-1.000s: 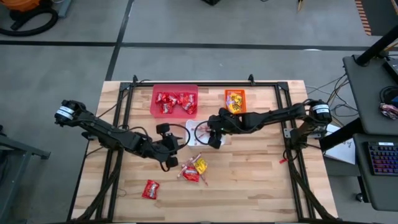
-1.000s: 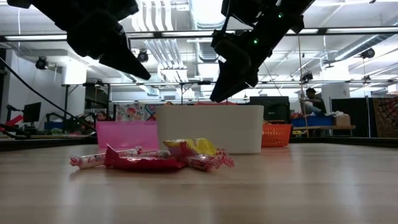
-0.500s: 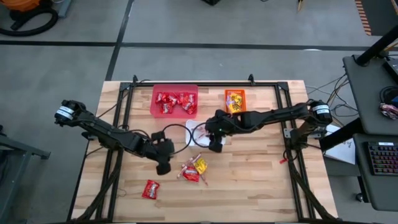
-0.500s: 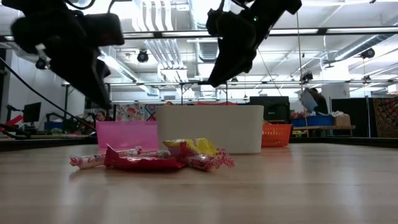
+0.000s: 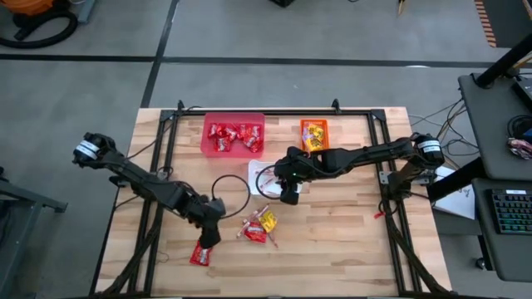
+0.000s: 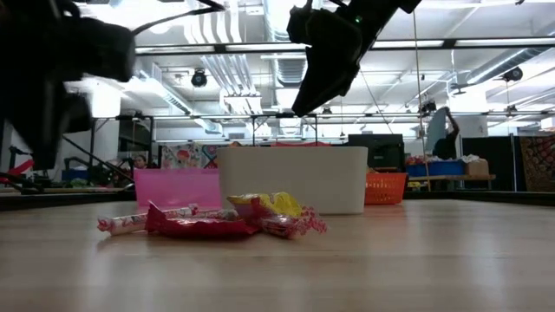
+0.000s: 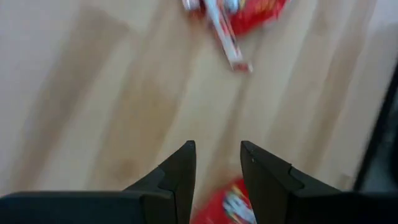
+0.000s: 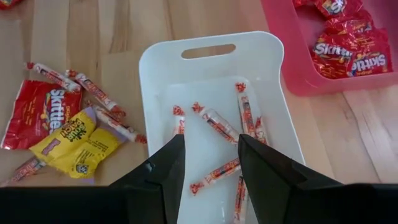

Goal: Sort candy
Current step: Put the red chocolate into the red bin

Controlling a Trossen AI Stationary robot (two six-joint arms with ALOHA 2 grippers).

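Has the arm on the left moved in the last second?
Yes. The left gripper has swung away from the white bin toward the table's near edge, and now hangs over the lone red packet.

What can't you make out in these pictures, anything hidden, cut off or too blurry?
- Lone red packet: in the left wrist view, cut off by the edge and partly behind the left gripper.
- Left gripper in the low view: a dark blur at the edge.
- White bin: in the high view, mostly covered by the right gripper; its sticks show clearly only in the right wrist view.
- Orange bin: in the low view, left edge hidden behind the white bin.
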